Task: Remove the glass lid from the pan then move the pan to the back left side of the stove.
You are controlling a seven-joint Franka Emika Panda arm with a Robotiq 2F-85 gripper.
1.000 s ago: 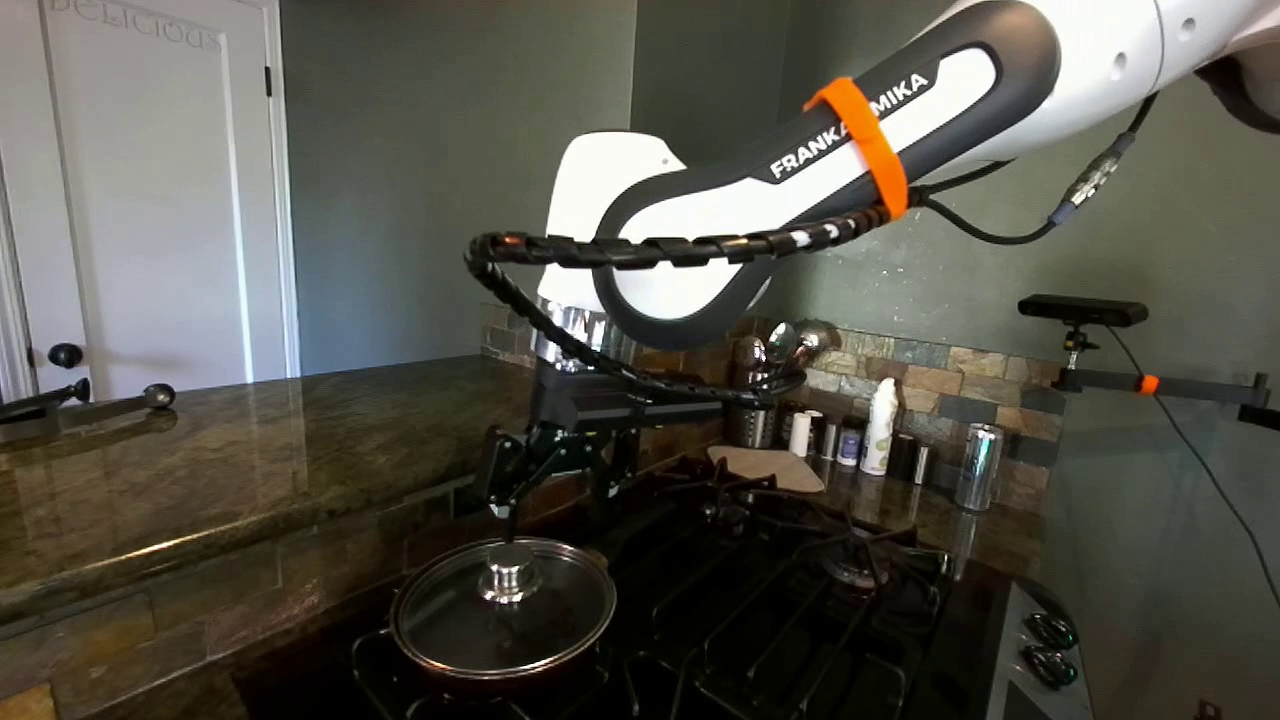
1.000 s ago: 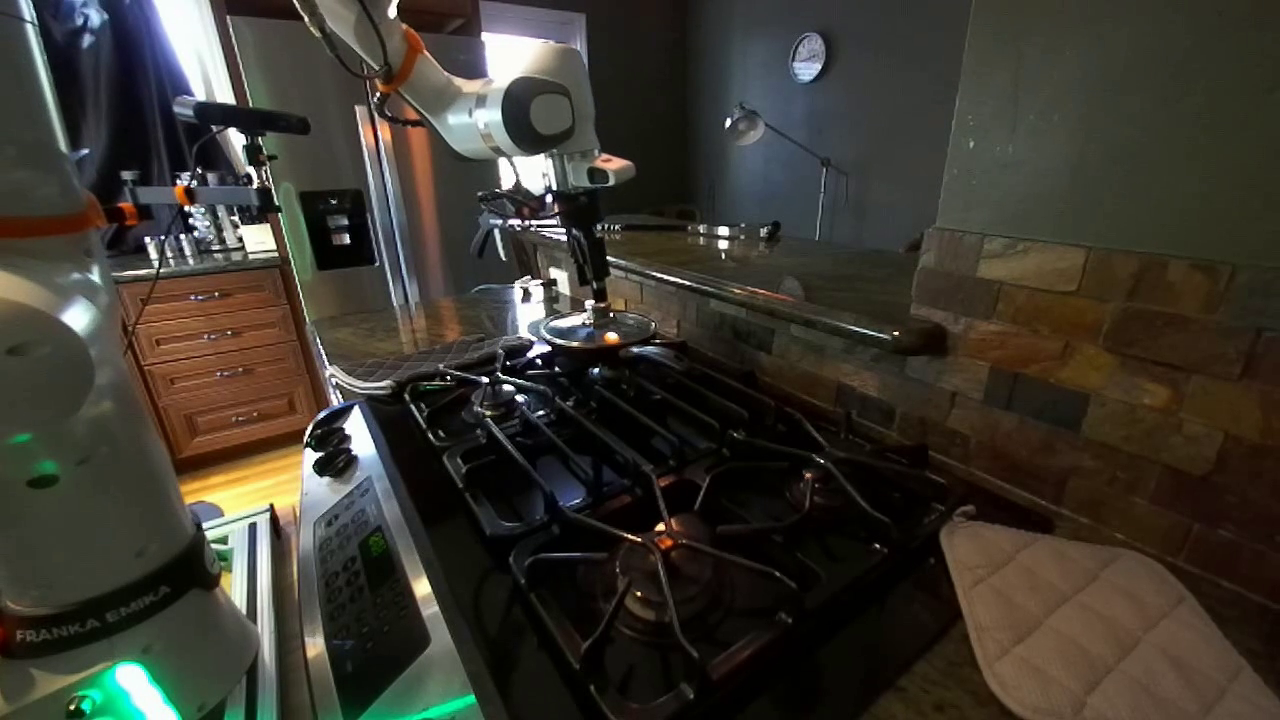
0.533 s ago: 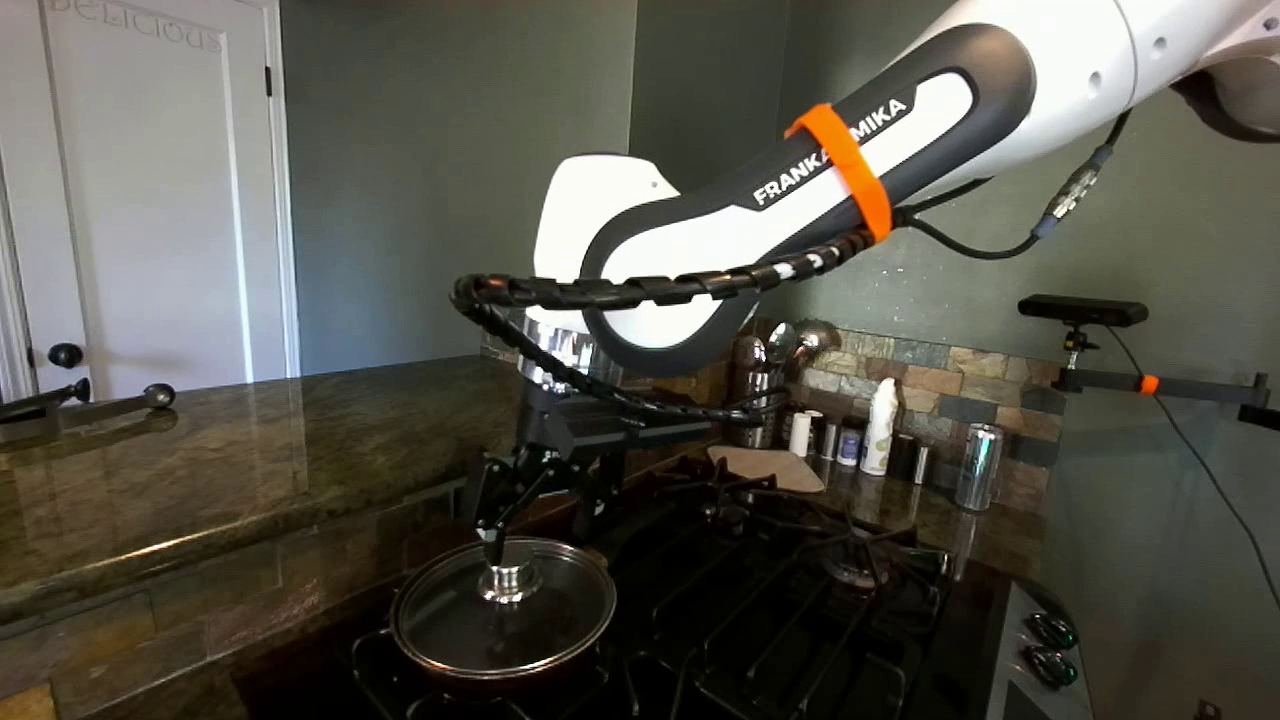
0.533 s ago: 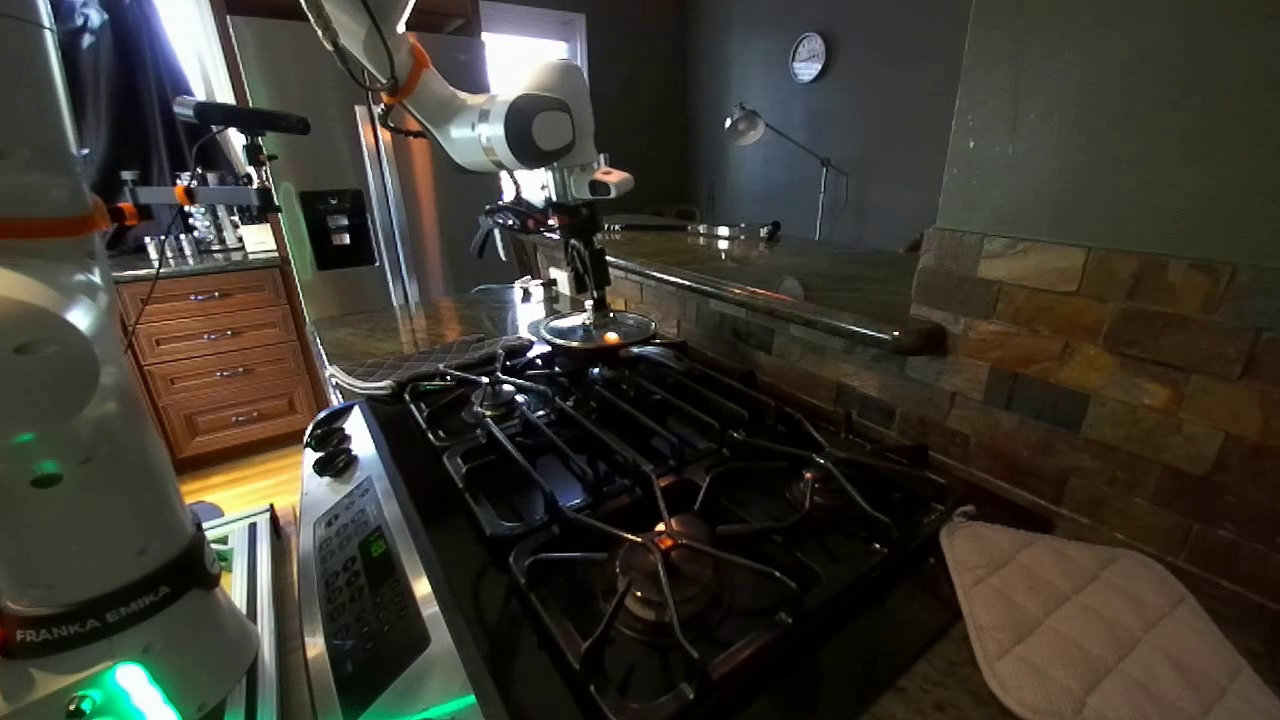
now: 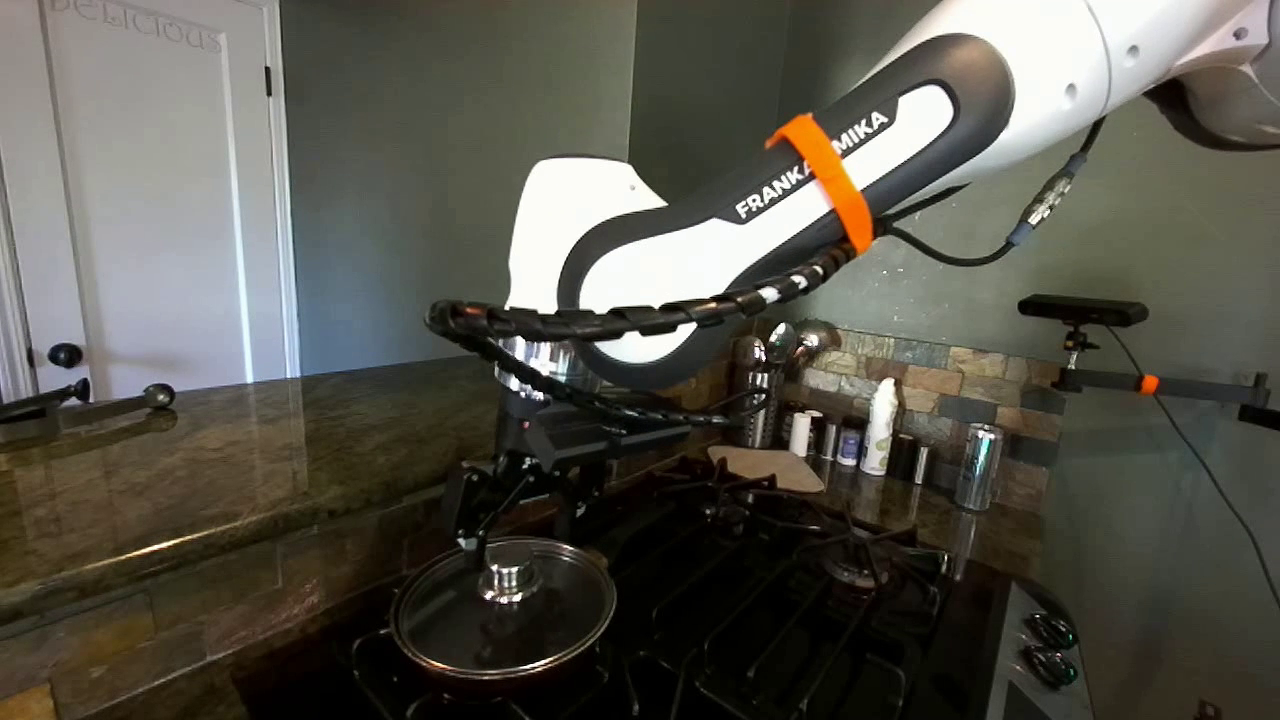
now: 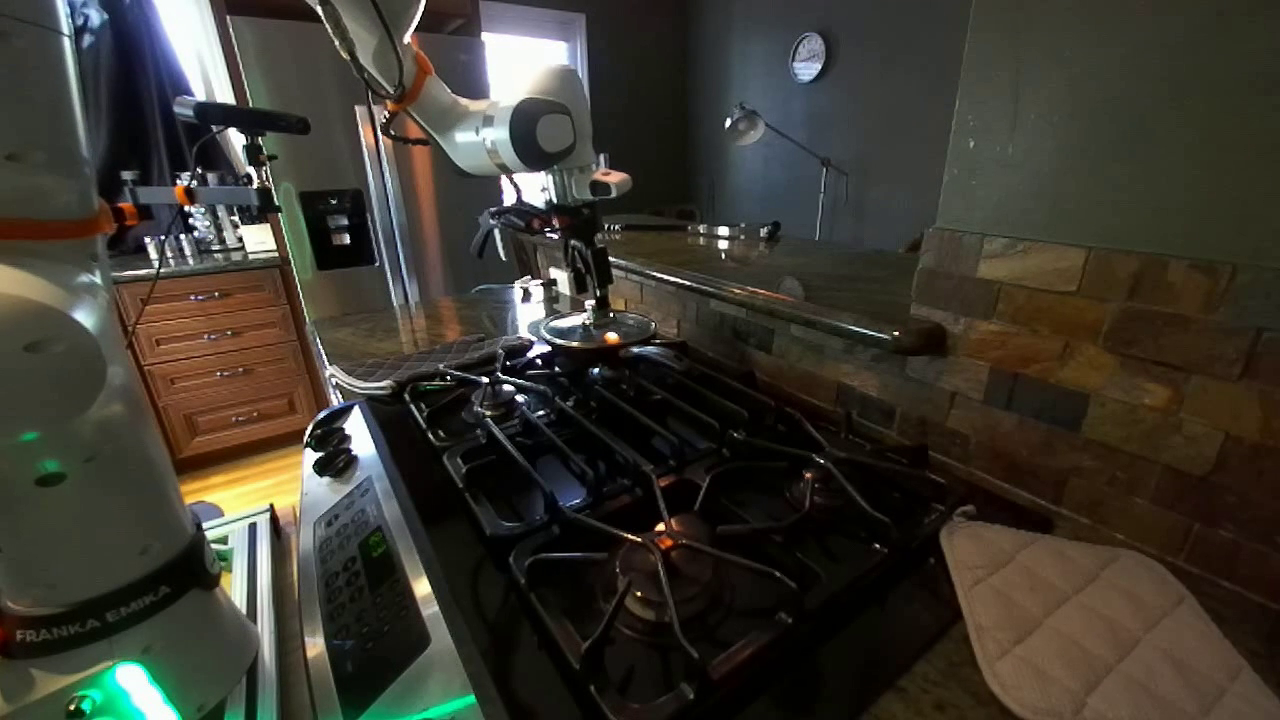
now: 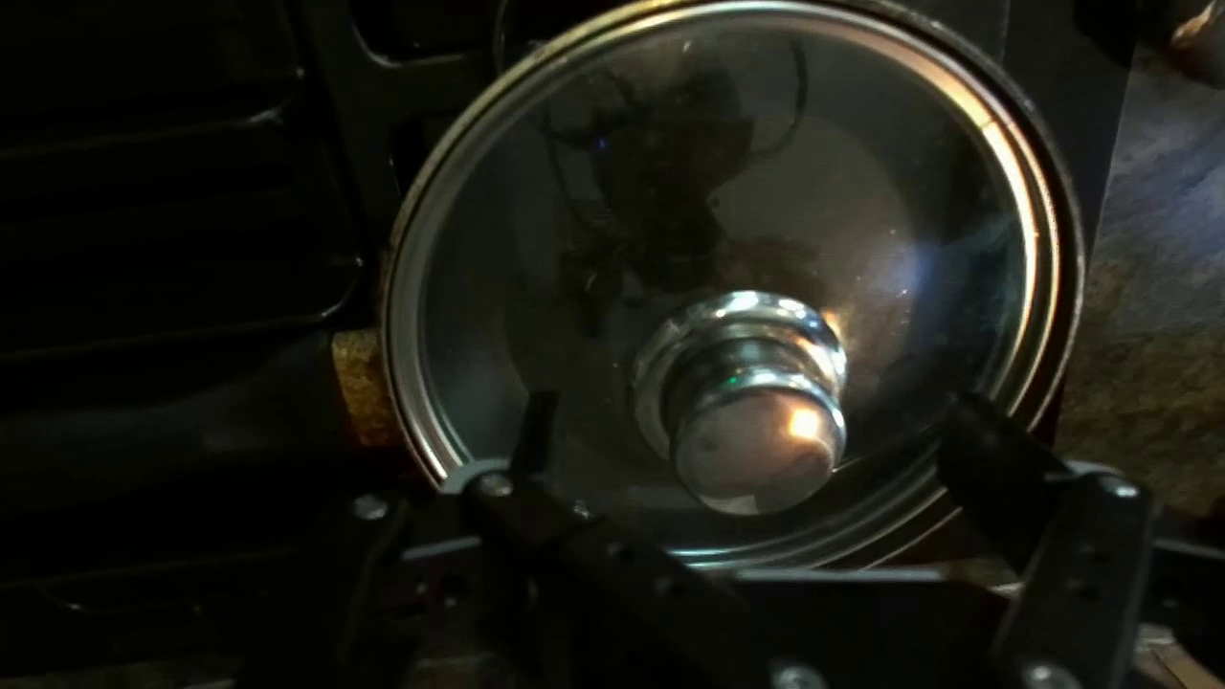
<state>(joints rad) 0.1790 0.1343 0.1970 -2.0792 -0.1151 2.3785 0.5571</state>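
The glass lid [image 5: 535, 630] lies flat on the pan [image 5: 500, 682]; it also shows in the wrist view [image 7: 593, 220] and in an exterior view [image 6: 640, 326]. Its shiny metal knob [image 7: 756, 445] stands up at the centre. The pan is mostly hidden under the lid and sits on an end burner of the black stove [image 6: 620, 460]. My gripper [image 7: 752, 410] is open, its fingers on either side of the knob in the wrist view with a gap on both sides. In an exterior view, a fingertip of my gripper [image 5: 518, 545] is low beside the knob.
A raised stone counter [image 5: 300, 470] and tiled wall run along the stove beside the pan. A pale pot holder [image 6: 1110, 620] lies at the stove's opposite end, near canisters [image 5: 978, 468] and bottles. A dark mat [image 6: 430, 362] lies beside the pan's end.
My gripper has come down and shifted left in an exterior view, from above the knob to low beside it. The lid and pan have not moved.
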